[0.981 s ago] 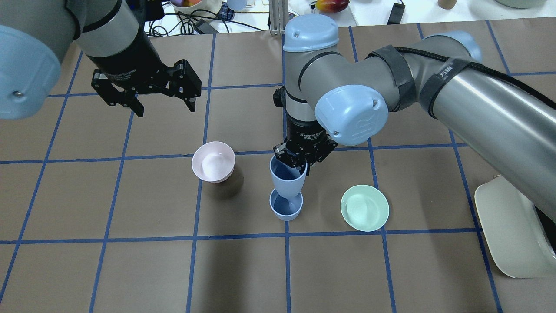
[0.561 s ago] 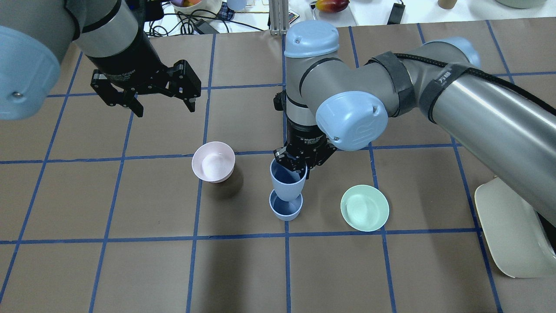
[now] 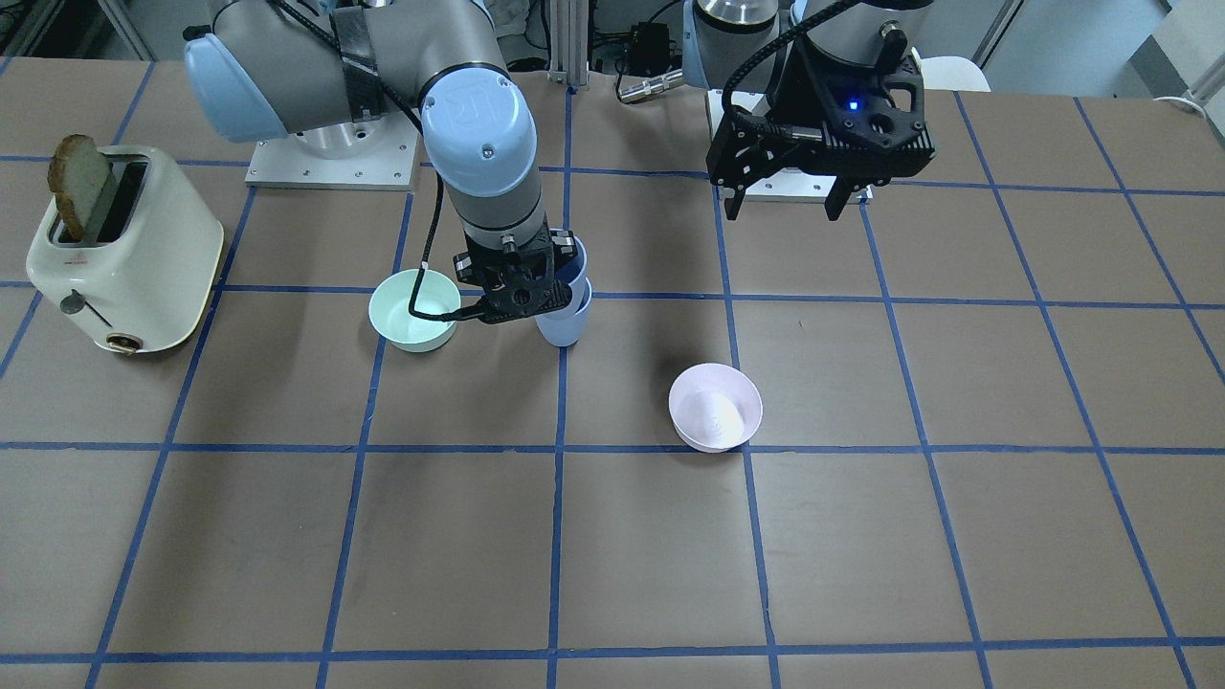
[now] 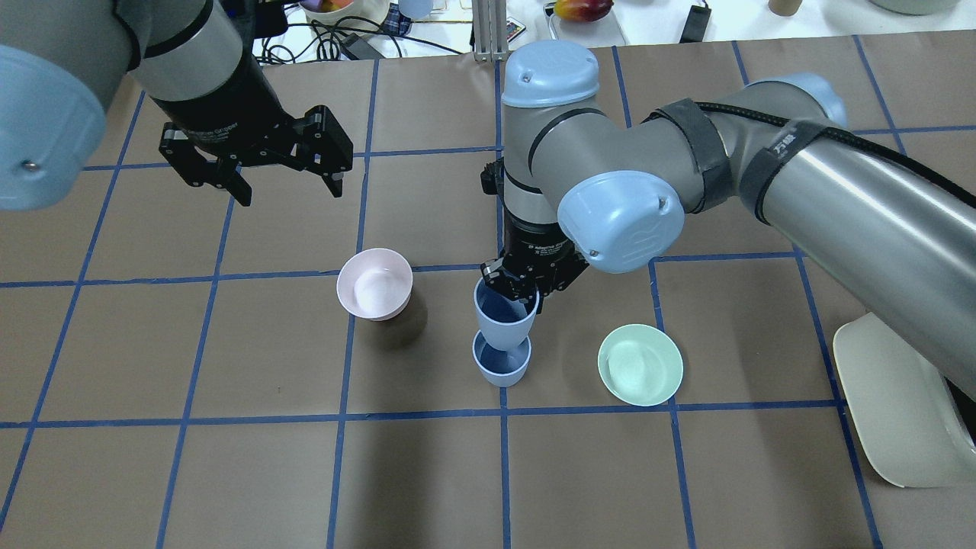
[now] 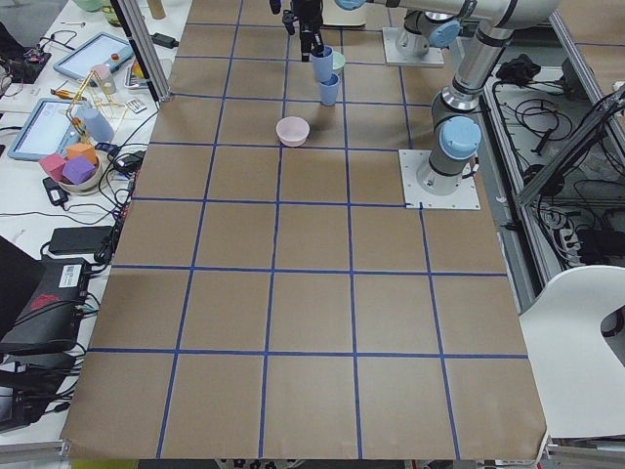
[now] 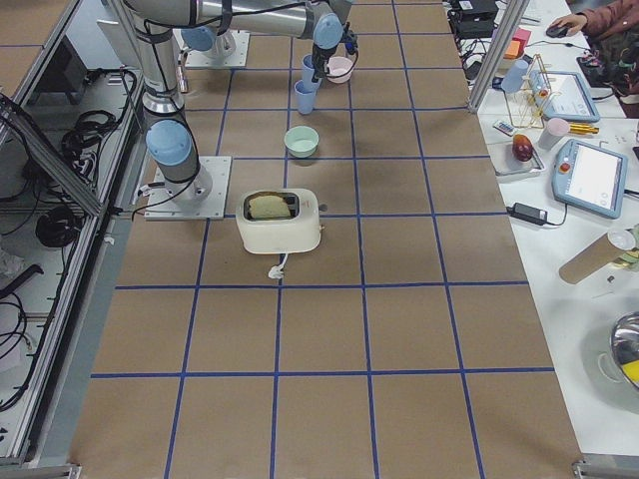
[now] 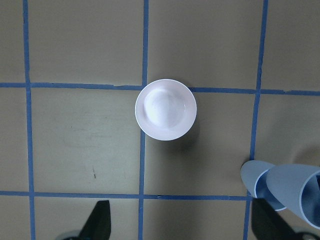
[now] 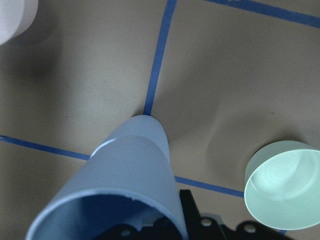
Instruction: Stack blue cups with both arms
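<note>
Right pincer (image 4: 519, 293) astride upper cup (image 4: 502, 326) rim

The upper blue cup (image 3: 577, 262) is largely hidden behind the right gripper (image 3: 524, 299) in the front-facing view. The toaster (image 4: 892, 412) is cut off by the overhead view's edge, and the pink bowl (image 8: 12, 15) by the right wrist view's corner.

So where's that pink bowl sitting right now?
In the overhead view the pink bowl stands on the table left of centre, apart from and left of the blue cups, farther from the camera than the open left gripper.
</note>
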{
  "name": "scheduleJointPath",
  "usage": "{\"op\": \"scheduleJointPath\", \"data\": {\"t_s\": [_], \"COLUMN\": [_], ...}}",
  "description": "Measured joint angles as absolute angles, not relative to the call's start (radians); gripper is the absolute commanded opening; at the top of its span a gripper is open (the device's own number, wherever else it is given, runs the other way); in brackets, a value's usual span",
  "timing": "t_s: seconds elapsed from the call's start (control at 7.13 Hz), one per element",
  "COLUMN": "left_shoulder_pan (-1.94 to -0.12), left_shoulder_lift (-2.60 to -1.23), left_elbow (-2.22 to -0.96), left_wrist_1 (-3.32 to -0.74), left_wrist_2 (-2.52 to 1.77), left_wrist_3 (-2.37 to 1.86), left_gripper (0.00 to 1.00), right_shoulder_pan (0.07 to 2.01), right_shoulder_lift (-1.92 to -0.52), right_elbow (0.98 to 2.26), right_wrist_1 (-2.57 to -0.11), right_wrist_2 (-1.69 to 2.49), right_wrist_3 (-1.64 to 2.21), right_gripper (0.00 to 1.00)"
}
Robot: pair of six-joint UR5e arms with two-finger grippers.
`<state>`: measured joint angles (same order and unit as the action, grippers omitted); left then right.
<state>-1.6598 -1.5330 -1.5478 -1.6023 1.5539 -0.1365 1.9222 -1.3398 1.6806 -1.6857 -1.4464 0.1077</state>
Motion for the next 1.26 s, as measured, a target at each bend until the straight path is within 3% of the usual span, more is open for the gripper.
{"op": "scheduleJointPath", "data": {"t_s": [1.26], "left_shoulder_pan": [-1.66], "left_shoulder_lift": [-1.531], "left_elbow": [-1.548], "left_wrist_1": [-1.603], "left_wrist_2": [1.554], "left_wrist_3": [-0.137], "left_gripper": [1.0], "right_shoulder_pan": [1.922], "right_shoulder_lift": [-1.372], "right_elbow": [1.719], "right_wrist_1": [-1.673], "right_wrist_2": [-1.428], "right_wrist_3": [0.119], "right_gripper": [0.0]}}
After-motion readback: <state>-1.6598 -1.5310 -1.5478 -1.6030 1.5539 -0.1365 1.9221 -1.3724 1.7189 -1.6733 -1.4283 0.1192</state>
